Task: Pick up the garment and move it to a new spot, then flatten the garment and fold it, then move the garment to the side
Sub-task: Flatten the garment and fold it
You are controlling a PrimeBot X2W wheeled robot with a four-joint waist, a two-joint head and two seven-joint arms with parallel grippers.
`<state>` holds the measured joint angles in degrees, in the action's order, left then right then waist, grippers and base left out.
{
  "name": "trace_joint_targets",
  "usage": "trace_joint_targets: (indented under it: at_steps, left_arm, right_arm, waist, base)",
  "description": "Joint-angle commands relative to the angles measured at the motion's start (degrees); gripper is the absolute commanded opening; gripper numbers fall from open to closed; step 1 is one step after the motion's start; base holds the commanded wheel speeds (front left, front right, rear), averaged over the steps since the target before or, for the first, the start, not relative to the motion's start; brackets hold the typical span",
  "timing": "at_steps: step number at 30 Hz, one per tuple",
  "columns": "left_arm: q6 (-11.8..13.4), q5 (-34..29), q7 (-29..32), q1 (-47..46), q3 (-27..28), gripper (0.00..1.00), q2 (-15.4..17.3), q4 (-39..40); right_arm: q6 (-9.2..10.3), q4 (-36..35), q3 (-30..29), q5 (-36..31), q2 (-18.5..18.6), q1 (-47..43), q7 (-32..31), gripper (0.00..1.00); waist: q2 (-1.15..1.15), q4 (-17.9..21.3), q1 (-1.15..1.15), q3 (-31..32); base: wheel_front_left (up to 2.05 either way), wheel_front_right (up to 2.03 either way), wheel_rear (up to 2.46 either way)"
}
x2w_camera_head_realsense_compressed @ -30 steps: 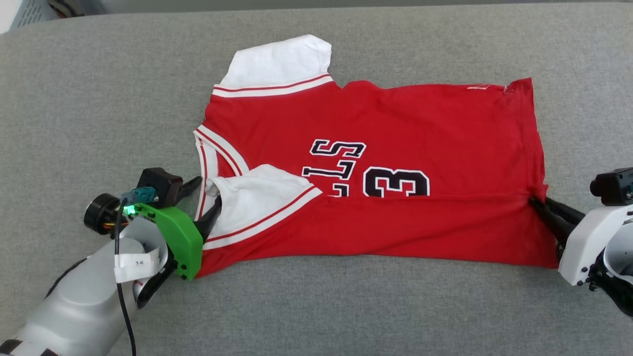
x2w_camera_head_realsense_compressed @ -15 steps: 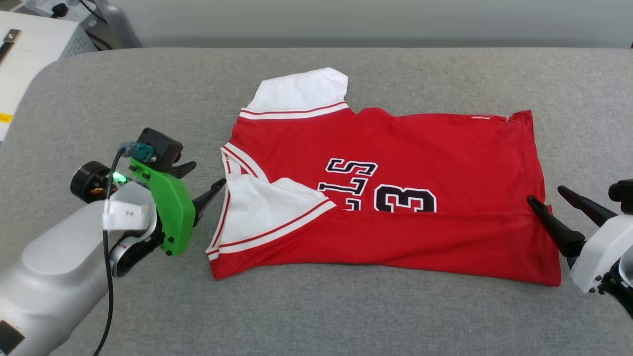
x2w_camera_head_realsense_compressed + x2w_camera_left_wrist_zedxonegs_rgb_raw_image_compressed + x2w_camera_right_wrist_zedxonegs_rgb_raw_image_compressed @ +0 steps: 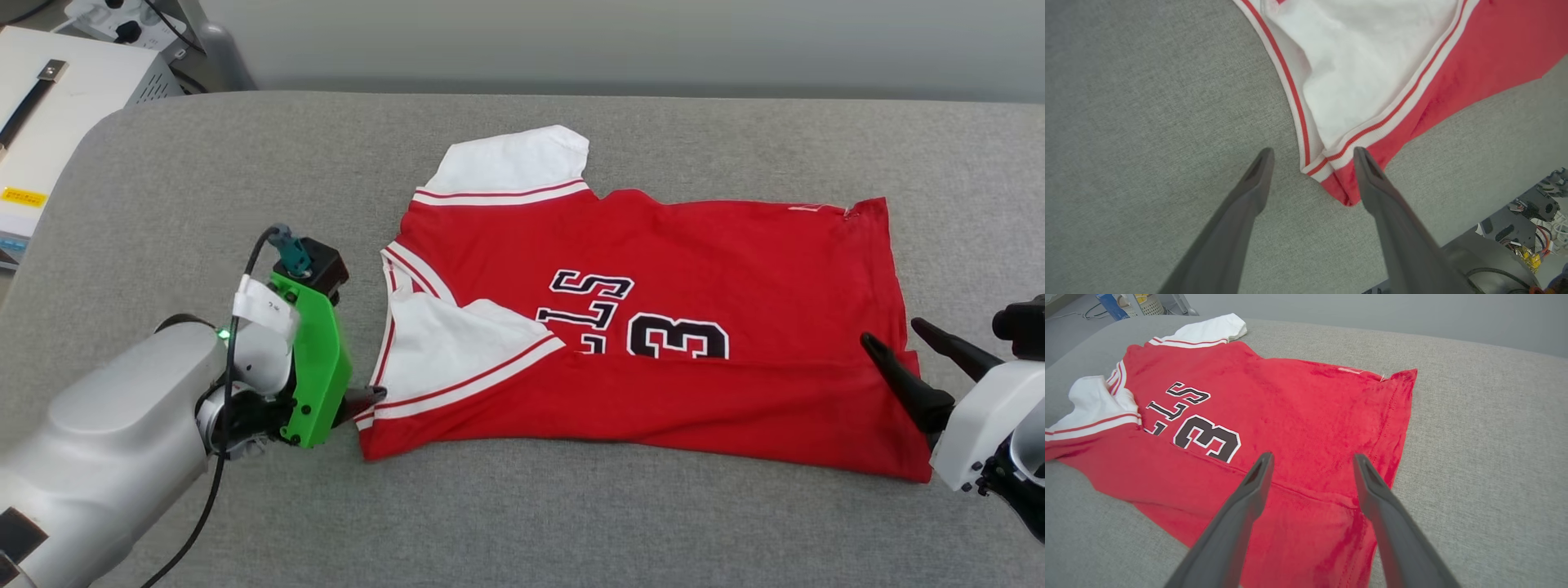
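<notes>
The garment [image 3: 694,253] is a red jersey with white sleeves, lying sideways on the grey padded table [image 3: 204,180], collar to the left. Its near edge is folded up over the black number. My left gripper [image 3: 359,400] is open at the near-left corner. In the left wrist view, the left gripper [image 3: 1312,153] has its fingers straddling the striped sleeve trim of the garment [image 3: 1372,61] with nothing pinched. My right gripper [image 3: 891,330] is open above the right hem. The right wrist view shows the right gripper [image 3: 1312,455] hovering over the garment [image 3: 1290,408].
A white box-shaped device [image 3: 49,106] and cables sit beyond the table's far-left corner. The table's near edge, with robot parts and wires [image 3: 1527,212] below it, shows in the left wrist view. Bare grey surface surrounds the jersey on all sides.
Both grippers have opened and let go of the jersey. The left one has turned and come to the near-left corner; the right one has drawn back slightly. The head camera has tilted up.
</notes>
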<state>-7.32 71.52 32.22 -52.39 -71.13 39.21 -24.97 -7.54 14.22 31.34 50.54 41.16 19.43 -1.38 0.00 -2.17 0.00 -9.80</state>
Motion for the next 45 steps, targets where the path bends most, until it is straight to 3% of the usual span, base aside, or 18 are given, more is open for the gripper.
trace_joint_targets:
  at_steps: [1, 17, 18, 19, 28, 35, 39, 45]
  left_arm:
    - [-0.16, 1.05, 0.99, -0.02, -0.26, 1.0, -0.71, -0.35]
    - [-0.16, -0.31, 3.63, 5.62, -1.65, 1.0, -5.99, -9.23]
    - [-0.16, -0.85, 3.9, 5.83, -1.74, 0.36, -6.03, -9.22]
    - [-0.16, -1.44, 3.87, 5.95, -1.8, 0.0, -5.99, -9.15]
    - [-0.16, -2.41, -1.12, 5.4, -1.76, 0.0, -4.49, -6.89]
    - [-0.16, -3.06, -4.56, 4.04, -1.82, 0.0, -2.16, -2.62]
    - [-0.16, -3.71, -5.19, 3.56, -1.89, 0.0, -1.29, -0.76]
    - [-0.16, -5.11, -5.41, 2.71, -1.98, 0.0, -0.95, 0.48]
  right_arm:
    - [0.05, -0.24, -0.33, -0.59, -0.5, -0.93, -0.34, 1.0]
    - [0.05, -0.58, -0.26, -1.46, -2.22, 1.42, -2.2, 1.0]
    - [0.05, -0.59, -0.25, -1.48, -2.1, 1.61, -2.24, 1.0]
    - [0.05, -0.65, -0.25, -1.61, -1.95, 1.81, -2.22, 1.0]
    - [0.05, -3.17, -0.21, -4.7, 2.8, 4.19, -8.19, 1.0]
    - [0.05, -6.73, -0.18, -2.3, 7.89, 5.86, -22.72, 1.0]
    - [0.05, -7.17, -0.14, -0.64, 8.46, 5.7, -29.57, 1.0]
    - [0.05, -4.46, 1.03, -0.37, 7.21, 4.15, -34.93, 1.0]
  waist:
    - [0.0, 0.23, 0.0, -0.24]
    - [0.0, 2.49, 0.0, -2.75]
    - [0.0, 2.52, 0.0, -2.68]
    - [0.0, 2.51, 0.0, -2.53]
    - [0.0, 1.86, 0.0, -0.09]
    - [0.0, 1.34, 0.0, 1.08]
    - [0.0, 0.98, 0.0, 0.88]
    - [0.0, 0.15, 0.0, -0.41]
  base:
    - [0.0, 0.0, 0.0]
    - [0.0, 0.0, 0.0]
    - [0.0, 0.0, 0.0]
    - [0.0, 0.0, 0.0]
    - [0.0, 0.0, 0.0]
    - [0.0, 0.0, 0.0]
    - [0.0, 0.0, 0.0]
    - [0.0, 0.0, 0.0]
